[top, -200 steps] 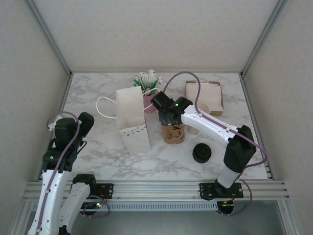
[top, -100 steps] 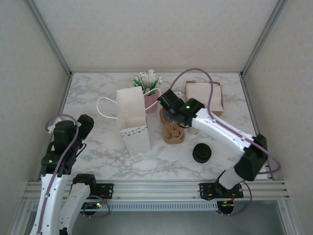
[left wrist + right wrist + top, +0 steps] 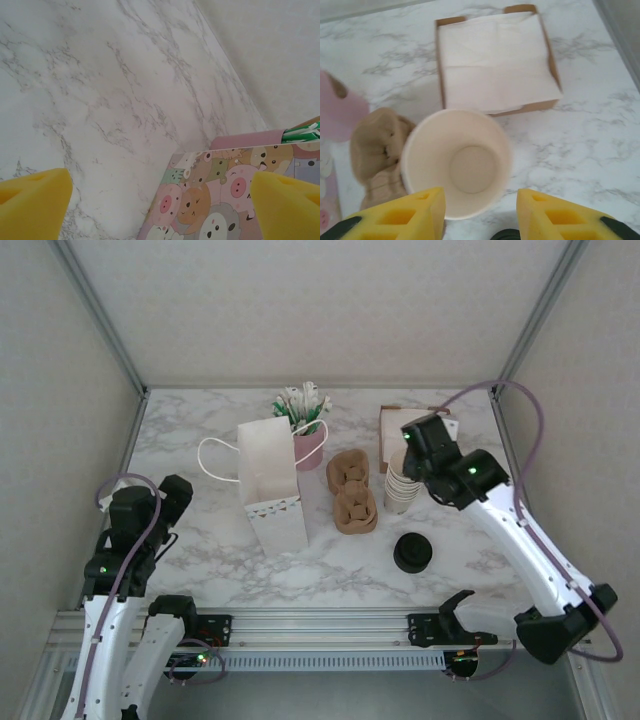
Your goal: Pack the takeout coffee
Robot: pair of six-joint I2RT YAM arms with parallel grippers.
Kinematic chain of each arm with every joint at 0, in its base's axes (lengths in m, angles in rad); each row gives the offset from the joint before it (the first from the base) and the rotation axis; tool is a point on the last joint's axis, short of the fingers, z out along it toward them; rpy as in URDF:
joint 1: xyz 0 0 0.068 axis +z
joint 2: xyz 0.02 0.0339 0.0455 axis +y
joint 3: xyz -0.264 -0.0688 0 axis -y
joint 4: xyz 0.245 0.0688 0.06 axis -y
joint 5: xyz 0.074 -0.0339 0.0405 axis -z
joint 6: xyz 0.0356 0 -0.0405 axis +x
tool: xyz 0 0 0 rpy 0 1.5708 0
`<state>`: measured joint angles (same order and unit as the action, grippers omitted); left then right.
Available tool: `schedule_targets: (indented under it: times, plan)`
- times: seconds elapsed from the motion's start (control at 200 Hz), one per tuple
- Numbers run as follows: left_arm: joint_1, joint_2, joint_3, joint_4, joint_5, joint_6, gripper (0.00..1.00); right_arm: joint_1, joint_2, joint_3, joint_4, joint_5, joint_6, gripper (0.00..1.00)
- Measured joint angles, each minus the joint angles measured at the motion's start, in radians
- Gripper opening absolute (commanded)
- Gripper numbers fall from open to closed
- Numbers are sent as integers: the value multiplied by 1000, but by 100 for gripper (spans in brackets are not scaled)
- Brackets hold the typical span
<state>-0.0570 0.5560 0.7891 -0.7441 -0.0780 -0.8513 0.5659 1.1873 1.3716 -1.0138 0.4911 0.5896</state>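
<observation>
Over the right half of the marble table (image 3: 205,535), my right gripper (image 3: 480,207) hangs above the stack of lidless paper cups (image 3: 398,490). The stack stands between the brown cup carrier (image 3: 352,495) on its left and the box of napkins (image 3: 425,428) just beyond it. From my right wrist I look down into the top cup's open mouth. My yellow fingertips (image 3: 405,210) stand a moderate way apart, one to each side of the rim's near edge; whether they touch the rim I cannot tell.

The takeout coffee (image 3: 412,552), black lid up, stands on the marble nearer to me than the cup stack and right of the carrier's near end, apart from both.

My left gripper (image 3: 160,205) sits at the near left of the table, well apart from the coffee, its jaws spread wide. From that wrist I see a yellow pad (image 3: 30,200) in each lower corner, with bare marble and the cartoon-animal side of the paper bag (image 3: 272,475) between them. The bag stands upright, left of the carrier. A pink pot (image 3: 310,448) of green-leaved white flowers (image 3: 300,402) stands just beyond it.
</observation>
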Motion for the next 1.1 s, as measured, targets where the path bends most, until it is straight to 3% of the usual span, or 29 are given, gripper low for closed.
schedule_targets:
  times: [0.12, 0.255, 0.656, 1.096]
  plan:
    - [0, 0, 0, 2, 4, -3, 90, -110, -18, -58, 19, -69, 3, 39]
    - [0, 5, -1, 8, 10, -6, 89, -156, 0, -124, 58, -149, 10, 37]
    - [0, 56, -1, 19, 19, -10, 89, -174, 33, -135, 127, -208, 25, 26]
    - [0, 55, -6, 29, 21, -10, 87, -193, 73, -134, 135, -205, 0, 0]
